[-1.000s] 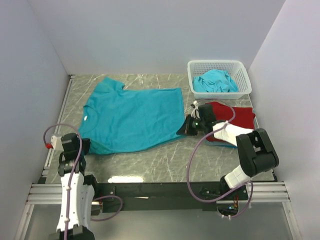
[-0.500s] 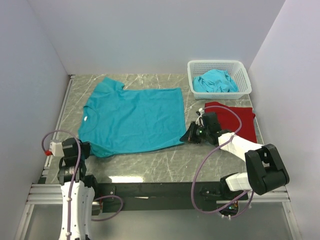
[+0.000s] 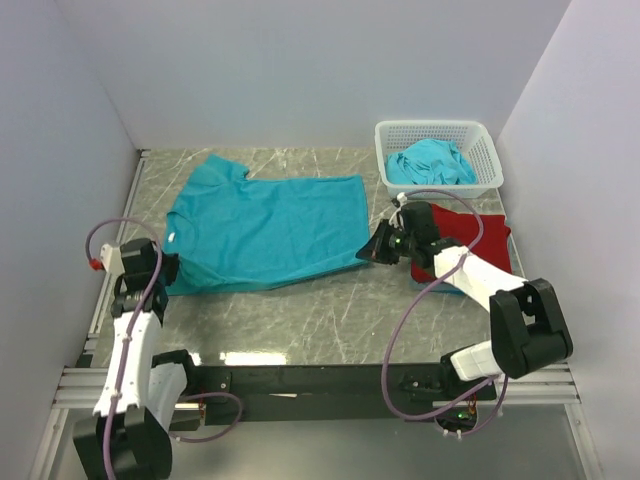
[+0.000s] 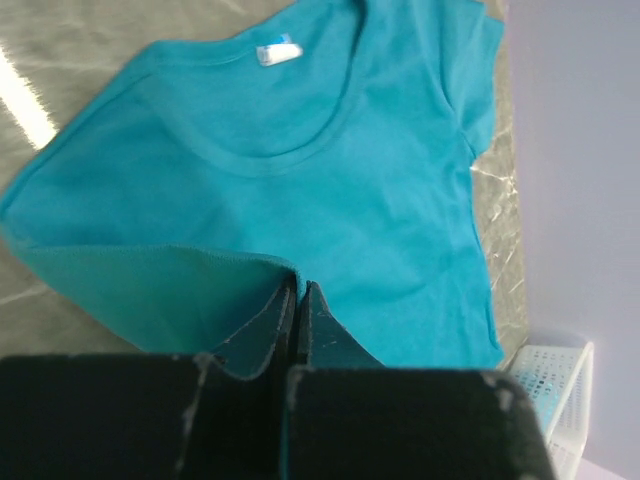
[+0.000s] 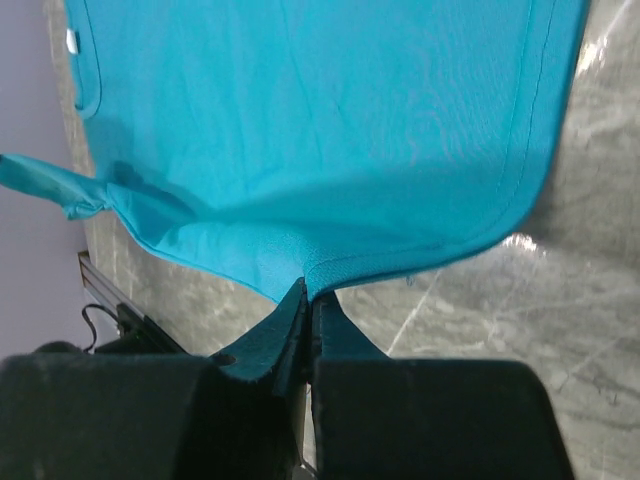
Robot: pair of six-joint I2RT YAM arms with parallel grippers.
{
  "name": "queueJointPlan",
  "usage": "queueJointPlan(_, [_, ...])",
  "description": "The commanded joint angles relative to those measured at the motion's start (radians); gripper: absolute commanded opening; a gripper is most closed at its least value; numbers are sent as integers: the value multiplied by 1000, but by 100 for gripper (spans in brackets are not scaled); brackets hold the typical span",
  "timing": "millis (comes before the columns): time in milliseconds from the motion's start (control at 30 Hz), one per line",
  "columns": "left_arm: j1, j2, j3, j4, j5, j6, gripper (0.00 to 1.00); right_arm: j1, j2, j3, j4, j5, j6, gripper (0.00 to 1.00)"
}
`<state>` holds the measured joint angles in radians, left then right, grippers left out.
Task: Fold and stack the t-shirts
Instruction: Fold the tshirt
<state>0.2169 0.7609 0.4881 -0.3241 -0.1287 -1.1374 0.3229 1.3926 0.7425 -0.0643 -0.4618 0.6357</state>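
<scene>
- L side: left gripper [image 3: 165,272] sits at the near-left corner of the teal t-shirt [image 3: 270,225]. In the left wrist view its fingers [image 4: 262,335] are pinched tight on the near sleeve/shoulder edge, w/ a flap of cloth lifted and doubled over just ahead of the tips.
- Centre: shirt lies spread on the table [image 3: 330,310], collar and label to the L, hem to the R. Its long axis thus runs L–R, parallel to the row of arm bases. The far sleeve lies flat toward the back wall.
- R of centre: right gripper [image 3: 370,250] is at the near-right hem corner. In the right wrist view its fingers [image 5: 275,335] are clamped on that corner, cloth tented up off the marble, rest of the shirt stretching away from the tips.
- Key relation: both grips are on the same near long edge, one per end, and the shirt body lies beyond both sets of fingertips, toward the back. Judgement: the next move looks like carrying that edge away from the bases, across the long axis, both ends together so the fold line comes out straight.
- Far R: red t-shirt [image 3: 485,232] lies folded beside the R arm, apart from the teal one. Behind it, the basket [image 3: 482,135] holds a crumpled teal shirt [image 3: 430,165].
</scene>
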Motion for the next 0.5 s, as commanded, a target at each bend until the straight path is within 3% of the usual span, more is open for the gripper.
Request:
queueJointPlan(0, [-16, 75, 63, 132, 26, 42, 1, 4, 31, 73, -17, 22, 1, 3])
queueJointPlan(467, [-71, 342, 230, 233, -15, 169, 2, -22, 155, 192, -40, 18, -7, 3])
